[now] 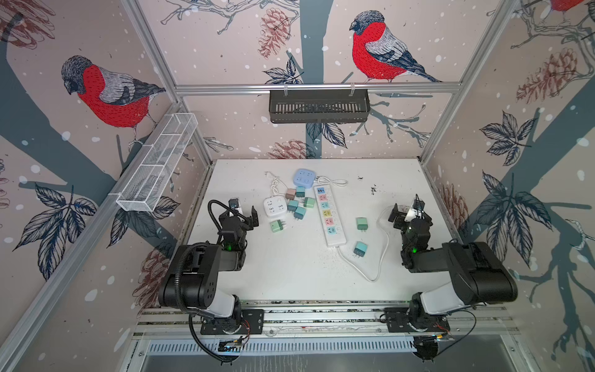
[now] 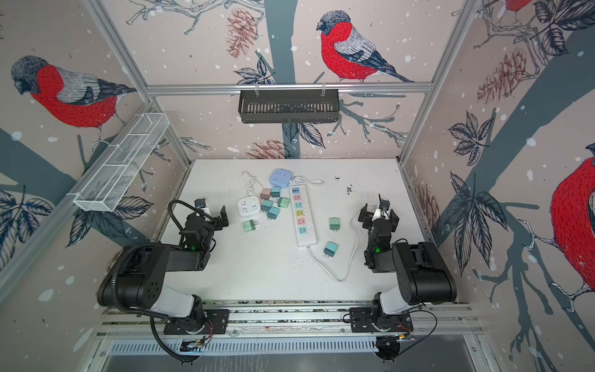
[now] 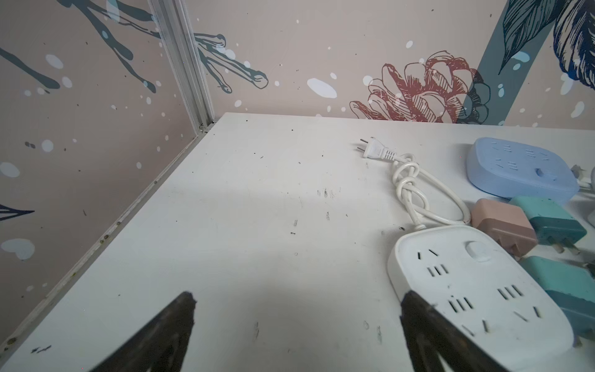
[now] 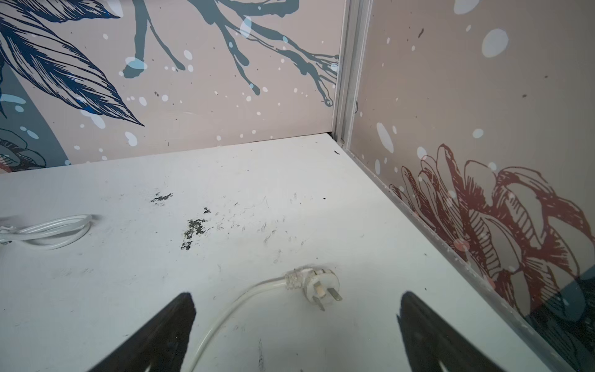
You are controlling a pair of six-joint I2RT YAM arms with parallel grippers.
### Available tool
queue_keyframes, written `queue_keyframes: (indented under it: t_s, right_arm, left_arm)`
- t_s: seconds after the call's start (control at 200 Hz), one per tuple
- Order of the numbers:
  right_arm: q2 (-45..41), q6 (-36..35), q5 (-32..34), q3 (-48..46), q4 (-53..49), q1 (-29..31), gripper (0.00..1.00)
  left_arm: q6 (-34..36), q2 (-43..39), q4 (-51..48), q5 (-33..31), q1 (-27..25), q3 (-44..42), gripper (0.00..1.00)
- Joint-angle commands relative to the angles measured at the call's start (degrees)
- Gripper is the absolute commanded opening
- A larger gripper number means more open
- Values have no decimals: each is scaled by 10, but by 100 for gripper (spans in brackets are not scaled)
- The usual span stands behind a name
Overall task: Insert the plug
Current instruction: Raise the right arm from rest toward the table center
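Note:
A white three-pin plug (image 4: 317, 285) on its white cord lies on the table just ahead of my right gripper (image 4: 297, 296), between the lines of its open fingers and untouched. That cord runs to a long white power strip (image 1: 328, 215) with coloured sockets at mid-table. My left gripper (image 3: 299, 296) is open and empty over bare table, one fingertip beside a white square socket block (image 3: 476, 296). In both top views several small coloured plug adapters lie loose: a green one (image 1: 277, 226) near the left gripper (image 1: 246, 211), two (image 1: 361, 223) right of the strip.
A blue socket block (image 3: 518, 167) and a white two-pin plug (image 3: 375, 149) with knotted cord sit toward the back. A black basket (image 1: 318, 106) hangs on the back rail and a white wire basket (image 1: 157, 164) on the left wall. The right wall stands close to the right gripper (image 1: 409, 213).

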Motion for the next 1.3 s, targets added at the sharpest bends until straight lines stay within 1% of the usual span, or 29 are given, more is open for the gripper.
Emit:
queue_keyframes:
  t_s: [0.0, 0.911, 0.991, 1.036, 1.061, 1.091, 1.096, 1.121, 1.176, 1.201, 1.291]
  right_arm:
    - [0, -5, 2, -5, 18, 10, 100]
    - [-3, -4, 0, -6, 17, 9, 100]
    - [-6, -10, -2, -11, 28, 11, 100]
    - [-24, -24, 0, -14, 35, 16, 100]
    - [-43, -26, 22, -10, 11, 24, 100]
    - [-72, -23, 51, 6, -46, 32, 100]
    - [-72, -23, 51, 6, -46, 32, 100]
    - [-97, -12, 69, 30, -116, 34, 100]
    - [-123, 19, 104, 64, -204, 33, 100]
    - [-129, 40, 113, 76, -226, 29, 100]
    - [-141, 101, 117, 146, -367, 19, 100]
  left_arm:
    - [-1, 1, 28, 6, 1, 0, 99]
    - [0, 0, 29, 6, 2, -1, 99]
    - [5, -6, 27, 16, 1, -1, 99]
    - [12, -20, 9, 25, 0, 6, 99]
    - [15, -34, -15, 29, 0, 12, 99]
    - [14, -54, -56, 28, 0, 24, 99]
    - [11, -57, -66, 26, 0, 27, 99]
    - [0, -73, -115, 12, 0, 42, 99]
    - [-16, -94, -189, -20, -1, 68, 99]
    - [-21, -100, -206, -28, 0, 73, 99]
    - [-31, -131, -219, -26, -1, 68, 99]
